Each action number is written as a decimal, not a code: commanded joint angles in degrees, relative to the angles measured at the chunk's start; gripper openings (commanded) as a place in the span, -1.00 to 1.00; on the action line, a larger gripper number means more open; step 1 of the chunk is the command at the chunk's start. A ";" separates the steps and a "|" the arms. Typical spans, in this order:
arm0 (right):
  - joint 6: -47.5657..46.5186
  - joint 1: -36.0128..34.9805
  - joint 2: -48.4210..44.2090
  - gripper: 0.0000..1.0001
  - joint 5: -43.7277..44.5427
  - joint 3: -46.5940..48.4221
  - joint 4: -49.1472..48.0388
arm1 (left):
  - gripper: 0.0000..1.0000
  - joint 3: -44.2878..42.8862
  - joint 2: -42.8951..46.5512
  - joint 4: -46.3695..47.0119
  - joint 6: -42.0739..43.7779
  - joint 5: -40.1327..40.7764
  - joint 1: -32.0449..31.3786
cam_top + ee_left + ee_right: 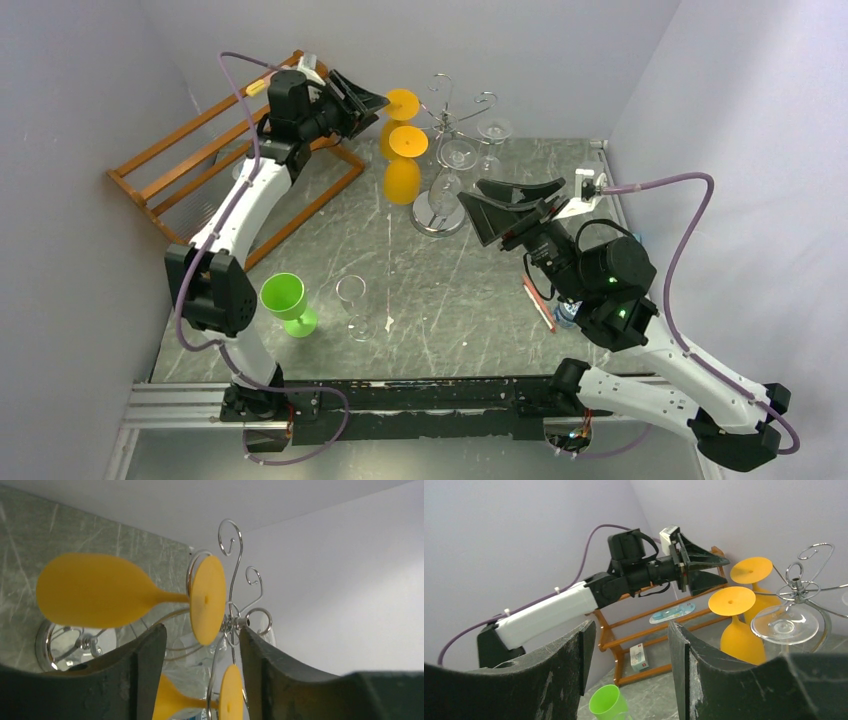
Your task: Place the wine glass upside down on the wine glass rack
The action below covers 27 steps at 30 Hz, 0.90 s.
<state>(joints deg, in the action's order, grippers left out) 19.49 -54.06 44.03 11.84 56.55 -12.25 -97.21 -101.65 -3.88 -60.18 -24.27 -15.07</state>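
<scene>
Looks like the let-go step: yellow wine glass (402,104) already hanging upside down on the wine glass rack (437,216), left gripper (378,108) wide open and empty just beside its foot, right gripper (474,194) open and empty too, so next probably backing straight out without bumping anything.

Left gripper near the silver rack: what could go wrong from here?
The open left gripper is very close to the foot of a hanging yellow glass; a sideways move could knock it off its wire arm. The rack stands on a thin stem, loaded on top, so a push might tip it.
</scene>
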 commanded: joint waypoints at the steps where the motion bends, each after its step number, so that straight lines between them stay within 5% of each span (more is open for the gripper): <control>1: 0.99 0.03 0.50 0.17 1.82 0.19 2.46 | 0.30 2.68 6.13 -7.03 6.64 4.06 0.52; 8: 3.54 0.03 3.23 0.17 2.01 0.81 7.81 | 0.54 9.85 18.94 -19.72 18.14 11.72 0.92; 15: 7.39 0.06 6.75 0.14 3.32 0.29 12.07 | 0.68 13.44 31.05 -39.83 34.06 10.11 0.71; 21: 11.55 0.15 8.65 0.12 8.80 -0.63 15.48 | 0.93 16.38 40.29 -48.95 38.05 11.77 -1.34; 27: 16.14 0.09 10.78 0.09 12.17 -0.22 20.56 | 0.72 18.03 44.09 -51.36 38.11 6.72 -3.06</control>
<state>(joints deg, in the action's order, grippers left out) 31.35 -54.06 53.80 20.01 56.55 3.36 -81.19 -59.07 -50.74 -24.10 -13.93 -16.99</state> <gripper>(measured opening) 0.550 0.906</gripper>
